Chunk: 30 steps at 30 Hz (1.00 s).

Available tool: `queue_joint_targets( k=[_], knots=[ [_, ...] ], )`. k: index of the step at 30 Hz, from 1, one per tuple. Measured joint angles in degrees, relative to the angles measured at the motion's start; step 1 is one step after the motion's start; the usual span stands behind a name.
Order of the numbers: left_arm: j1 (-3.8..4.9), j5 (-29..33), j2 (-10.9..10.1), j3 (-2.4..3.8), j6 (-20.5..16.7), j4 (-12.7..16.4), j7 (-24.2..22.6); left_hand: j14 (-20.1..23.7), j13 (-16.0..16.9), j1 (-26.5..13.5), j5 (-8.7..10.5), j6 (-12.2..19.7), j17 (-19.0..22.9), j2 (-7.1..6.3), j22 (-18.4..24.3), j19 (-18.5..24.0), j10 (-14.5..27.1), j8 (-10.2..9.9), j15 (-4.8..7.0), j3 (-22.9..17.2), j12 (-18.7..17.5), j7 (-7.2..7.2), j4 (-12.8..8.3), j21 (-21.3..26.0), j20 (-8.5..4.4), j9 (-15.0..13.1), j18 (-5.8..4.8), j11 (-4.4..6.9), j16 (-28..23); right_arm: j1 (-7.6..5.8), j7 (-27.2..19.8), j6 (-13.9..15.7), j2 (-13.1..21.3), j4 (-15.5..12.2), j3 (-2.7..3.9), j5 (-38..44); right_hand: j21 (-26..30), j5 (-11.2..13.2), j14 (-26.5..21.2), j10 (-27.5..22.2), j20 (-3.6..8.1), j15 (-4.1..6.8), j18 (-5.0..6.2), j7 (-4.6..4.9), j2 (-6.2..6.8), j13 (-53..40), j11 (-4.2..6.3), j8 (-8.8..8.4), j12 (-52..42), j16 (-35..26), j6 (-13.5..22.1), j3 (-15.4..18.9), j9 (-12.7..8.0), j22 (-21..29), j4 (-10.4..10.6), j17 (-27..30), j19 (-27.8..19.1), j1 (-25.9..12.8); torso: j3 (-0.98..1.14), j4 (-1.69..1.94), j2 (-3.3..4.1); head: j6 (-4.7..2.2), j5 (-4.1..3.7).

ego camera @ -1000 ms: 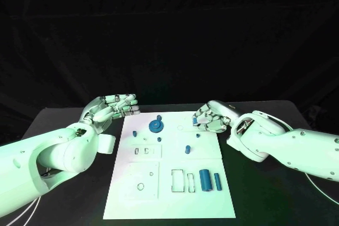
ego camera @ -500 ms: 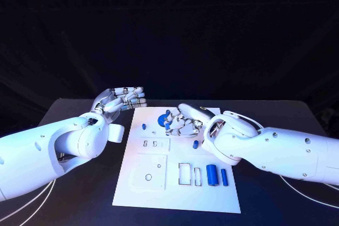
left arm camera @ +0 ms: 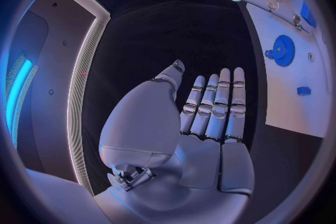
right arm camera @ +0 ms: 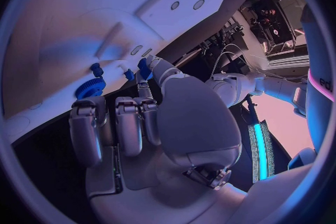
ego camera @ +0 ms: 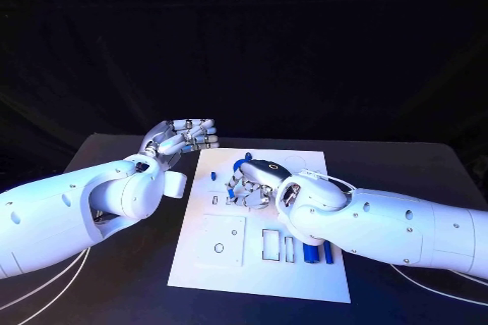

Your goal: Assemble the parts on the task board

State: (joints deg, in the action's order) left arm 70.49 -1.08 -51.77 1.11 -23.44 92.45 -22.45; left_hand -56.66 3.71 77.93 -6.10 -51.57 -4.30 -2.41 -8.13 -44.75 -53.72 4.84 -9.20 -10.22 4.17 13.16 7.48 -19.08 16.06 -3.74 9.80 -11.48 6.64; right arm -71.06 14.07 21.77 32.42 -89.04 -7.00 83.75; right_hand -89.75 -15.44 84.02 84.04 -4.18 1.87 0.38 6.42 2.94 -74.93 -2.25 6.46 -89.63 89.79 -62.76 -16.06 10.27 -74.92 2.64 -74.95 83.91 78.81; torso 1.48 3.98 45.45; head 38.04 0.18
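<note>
Two blue cylinders (ego camera: pixel 309 253) lie nearest, at the lower right of the board (ego camera: pixel 254 286), side by side. Their long axes run up the frame, parallel to the board's long edge. The right forearm crosses over their upper ends. Just left of them are outlined upright slots (ego camera: pixel 269 244), lined up the same way.

Further up, at mid-frame, the right hand (ego camera: pixel 257 182) hangs low over the board, with its fingers pointing toward the lower left. In the right wrist view its fingers are curled under and its thumb reaches out to a small blue piece (right arm camera: pixel 144 66). I cannot tell whether it pinches that piece or only touches it.

Just beyond the fingertips, toward the top of the frame, the gear (ego camera: pixel 246 158) lies flat near the board's far end, with a small peg (ego camera: pixel 211 175) to its left. This hand is much the nearer to both, so the next move probably falls to it and would be a short reach up-frame.

The left hand (ego camera: pixel 183 136) is raised off the board's upper left edge, with its fingers straight, its thumb apart and its palm bare.

The table (ego camera: pixel 407 163) is matt black and flat, and the room behind it is dark.
</note>
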Motion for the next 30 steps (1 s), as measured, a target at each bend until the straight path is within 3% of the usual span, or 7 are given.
queue_joint_targets(
  k=[12,30],
  knots=[
    [0.0,0.08,-0.04,0.0,0.04,0.23,0.05,0.0,0.0,0.0,0.0,0.0,0.0,0.0,0.0,0.0,0.0,0.0,0.0,0.0,0.0,0.0,0.0,0.0,0.0,0.0,0.0,0.0,0.0,1.04,2.11,-2.45,-0.26,0.46,-0.01,3.07,0.0,0.02,0.0,0.0,-0.01,0.0,0.0,0.24,0.01,0.01,0.0,0.04,0.0,0.0,-0.24,0.08,0.0,0.0,-0.05,0.01,0.0,0.0,0.09,-0.09,0.0,0.31,0.04],
    [0.0,0.13,-0.15,0.0,0.08,0.41,0.25,0.0,0.0,0.0,0.0,0.0,0.0,0.0,0.0,0.0,0.0,0.0,0.0,-0.15,0.0,0.0,-0.15,0.0,0.0,0.0,0.0,0.0,0.0,1.14,3.01,-3.51,-0.37,0.8,0.13,4.78,0.0,0.46,0.0,0.0,-0.01,0.0,0.0,0.21,0.34,0.02,0.0,0.05,0.0,0.0,-0.21,0.09,0.0,0.01,-0.05,0.02,0.0,-0.34,0.04,-0.03,0.01,0.71,0.27]
  ],
)
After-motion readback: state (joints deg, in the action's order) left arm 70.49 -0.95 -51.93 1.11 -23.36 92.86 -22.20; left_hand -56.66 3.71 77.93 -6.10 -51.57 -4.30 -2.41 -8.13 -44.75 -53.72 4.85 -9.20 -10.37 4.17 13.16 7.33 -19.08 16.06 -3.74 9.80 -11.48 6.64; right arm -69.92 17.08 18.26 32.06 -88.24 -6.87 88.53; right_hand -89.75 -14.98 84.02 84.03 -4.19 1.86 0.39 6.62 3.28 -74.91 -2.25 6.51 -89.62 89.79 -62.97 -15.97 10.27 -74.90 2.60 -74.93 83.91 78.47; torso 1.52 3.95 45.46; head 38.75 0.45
